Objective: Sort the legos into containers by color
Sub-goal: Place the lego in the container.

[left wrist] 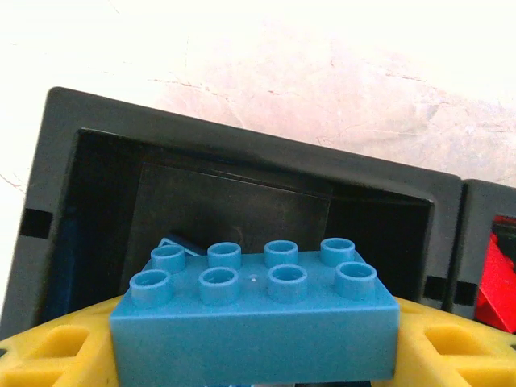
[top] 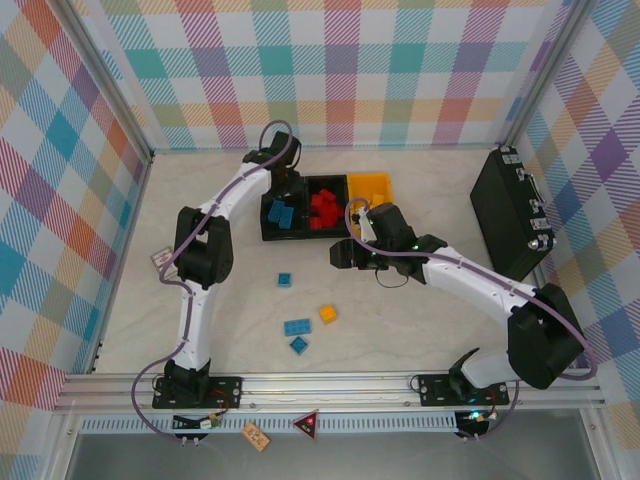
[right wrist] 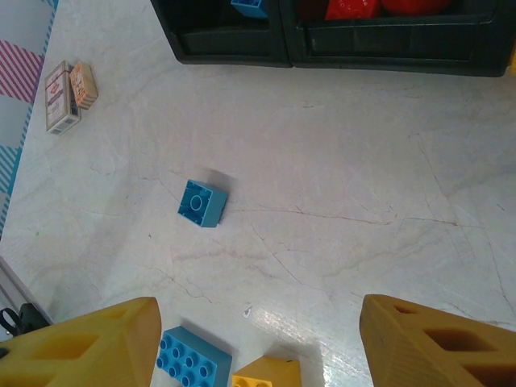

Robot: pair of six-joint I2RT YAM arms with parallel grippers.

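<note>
A pale, veined bench [top: 420, 330] sits inside walls of pastel plaid cloth [top: 330, 70]. At its far middle three bins stand joined in a row. The left black bin [top: 283, 237] holds blue bricks [top: 281, 214] and the middle black bin [top: 327, 236] a heap of red bricks [top: 324, 207]. The yellow-orange bin [top: 369, 177] is too close in colour to whatever lies inside for me to tell its contents. No red brick lies loose, so the sorting looks well past halfway.

The left hand [left wrist: 254, 359] hangs over the left black bin, its yellow fingers [left wrist: 48, 355] pinching a blue eight-stud brick [left wrist: 258, 318] right above the opening. Letting go there would likely settle that piece. The right hand [right wrist: 262, 343] hovers low over the bench just in front of the bins, spread, with nothing in it.

Four pieces are left on the bench, in the near middle:
- a small blue brick [right wrist: 201, 202]
- a wider blue brick [right wrist: 192, 364]
- an orange brick [right wrist: 266, 373] near the wider blue one
- a further small blue piece [top: 299, 345], nearest the arms' bases

Two small printed boxes [right wrist: 68, 95] lie by the left wall and a black latched case [top: 510, 210] stands at the right. Both are well apart from the loose bricks and should not hinder. The right arm [top: 470, 280] stretches across the front of the yellow-orange bin, which I judge the only crowding near the bins. The loose pieces themselves lie open to reach.
</note>
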